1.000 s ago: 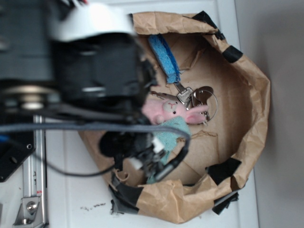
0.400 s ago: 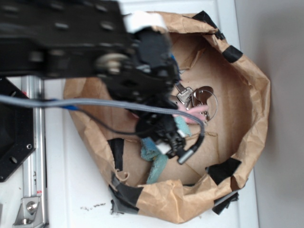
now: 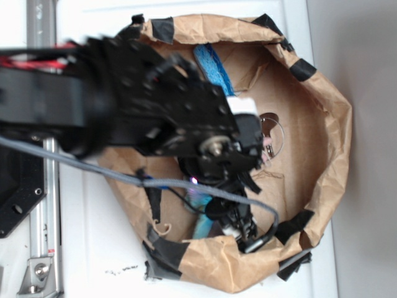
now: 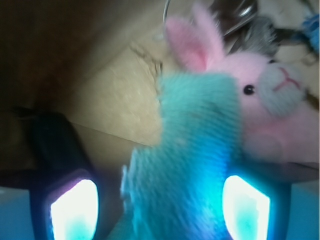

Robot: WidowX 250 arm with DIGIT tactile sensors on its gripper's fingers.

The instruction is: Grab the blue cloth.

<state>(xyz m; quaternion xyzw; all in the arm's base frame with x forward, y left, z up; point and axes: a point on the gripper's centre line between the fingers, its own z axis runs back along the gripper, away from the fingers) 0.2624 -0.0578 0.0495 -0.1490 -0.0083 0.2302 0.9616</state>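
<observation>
Gripper: the gripper [image 4: 160, 207] is wide open and has hold of nothing yet. The wrist view shows its 2 glowing fingers [image 4: 74, 210], one on each side of the blue cloth [image 4: 192, 165].

Blue cloth: it sits between the fingers, w/ a gap on the left side. Its top end leans on the pink bunny [image 4: 260, 100]. In the exterior view only a small bit of the blue cloth [image 3: 200, 225] peeks out under the arm.

Pink bunny: just behind the blue cloth, touching it, face toward the wrist cam.

Keys: behind the bunny, farther from the cloth. The key ring [image 3: 272, 131] peeks out by the arm.

Blue strap [image 3: 214, 67]: well apart from the blue cloth, at the far end of the paper bag [image 3: 329, 124].

Paper bag: all the things lie inside it. Its walls stand up around the cloth and the gripper.

What could go wrong: the cloth looks nearer the right finger, so the fingers may catch just an edge & it slips out. The bunny touches the cloth, so a grab too far fwd may pinch the bunny too. The bag wall is near, so the arm may bump it.

Count: 1 gripper, 2 fingers, 1 blue cloth, 1 bunny, 1 strap, 1 bag. No. of keys: can't tell, too blurry.
</observation>
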